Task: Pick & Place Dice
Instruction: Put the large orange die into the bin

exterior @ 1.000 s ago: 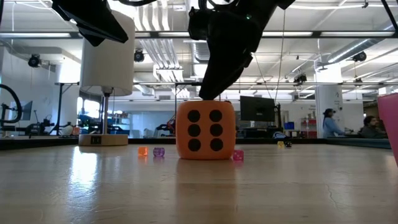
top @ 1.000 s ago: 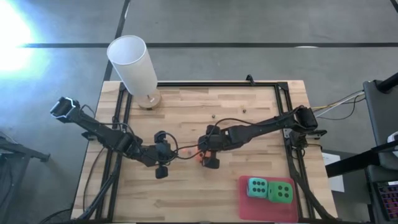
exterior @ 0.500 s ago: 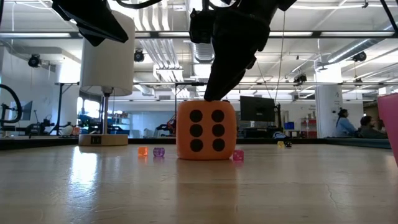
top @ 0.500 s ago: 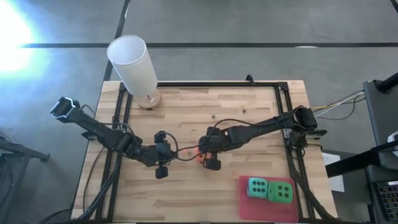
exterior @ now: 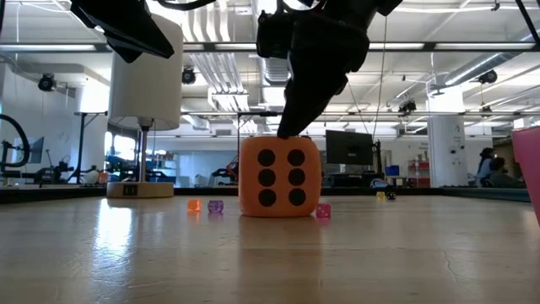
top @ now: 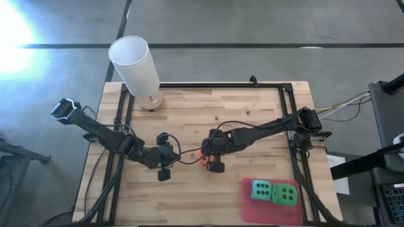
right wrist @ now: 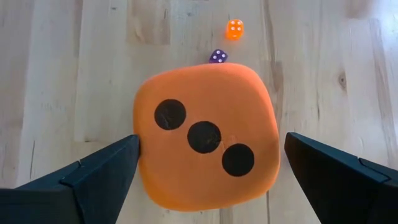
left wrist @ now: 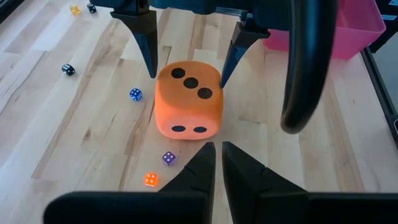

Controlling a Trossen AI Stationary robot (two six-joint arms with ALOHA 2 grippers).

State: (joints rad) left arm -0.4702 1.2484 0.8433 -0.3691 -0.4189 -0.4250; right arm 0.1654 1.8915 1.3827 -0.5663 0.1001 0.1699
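The orange die (left wrist: 186, 106) rests on the wooden table near its middle, three pips up, and in the high view it is mostly hidden under my right gripper (top: 213, 159). That gripper (right wrist: 211, 143) is open and points down, one finger on each side of the die's upper part. My left gripper (left wrist: 216, 168) hovers shut just to the die's left, aimed at it and touching nothing. A teal die (top: 261, 189) and a green die (top: 285, 195) lie in the pink bin (top: 252, 211) at the near right. My right gripper stands astride the orange die from above, slanting down. One fingertip (right wrist: 132, 148) lies right at the die's side (right wrist: 142, 155); I cannot tell whether it touches. The other fingertip (right wrist: 295, 142) stands a little clear of the opposite side. The die sits flat on the table.
A tall white cylinder (top: 134, 63) on a round wooden base stands at the far left corner. Tiny dice lie around the orange die: an orange one (left wrist: 150, 179), a purple one (left wrist: 168, 158), a blue one (left wrist: 135, 94). Black rails (top: 293, 145) frame the table.
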